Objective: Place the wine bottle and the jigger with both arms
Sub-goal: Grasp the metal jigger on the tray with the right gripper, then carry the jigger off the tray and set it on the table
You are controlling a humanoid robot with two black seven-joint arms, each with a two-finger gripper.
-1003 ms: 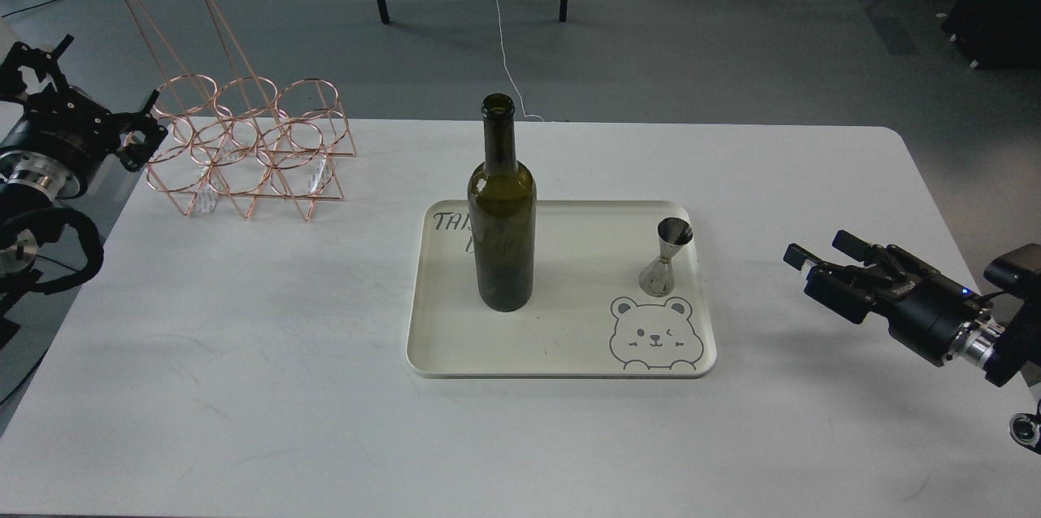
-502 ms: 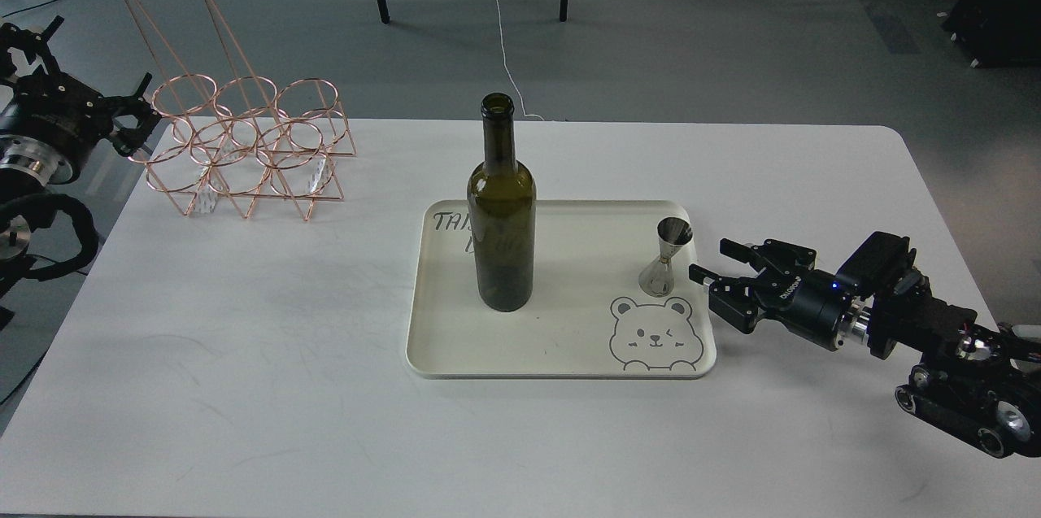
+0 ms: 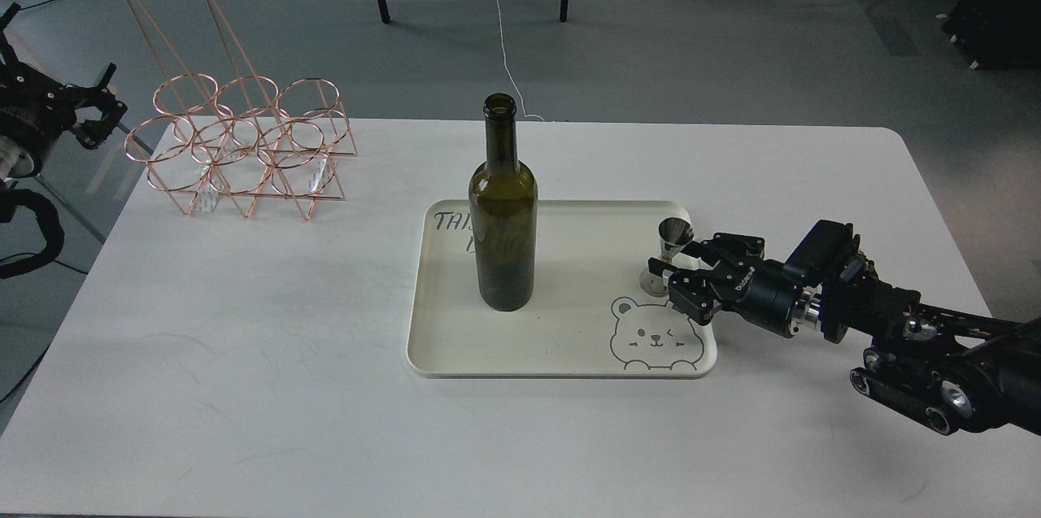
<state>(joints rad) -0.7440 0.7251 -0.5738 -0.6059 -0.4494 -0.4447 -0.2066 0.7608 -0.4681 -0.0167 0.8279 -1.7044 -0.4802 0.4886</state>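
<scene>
At tray [image 3: 561, 367] right edge, right gripper [image 3: 668, 266] flanking jigger [image 3: 668, 254], jaws closing.

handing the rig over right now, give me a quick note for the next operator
Right gripper: closing, fingers either side of the jigger.
Left gripper: at the far left, off the table edge near the copper wire rack, open; it holds nothing.
Wine bottle: upright on the cream tray, left of centre.
Jigger: upright at the tray's right side, above the bear drawing.
Done: right arm has reached the jigger.
Left: grasp the jigger, grasp the bottle with the left arm, place both.
</scene>
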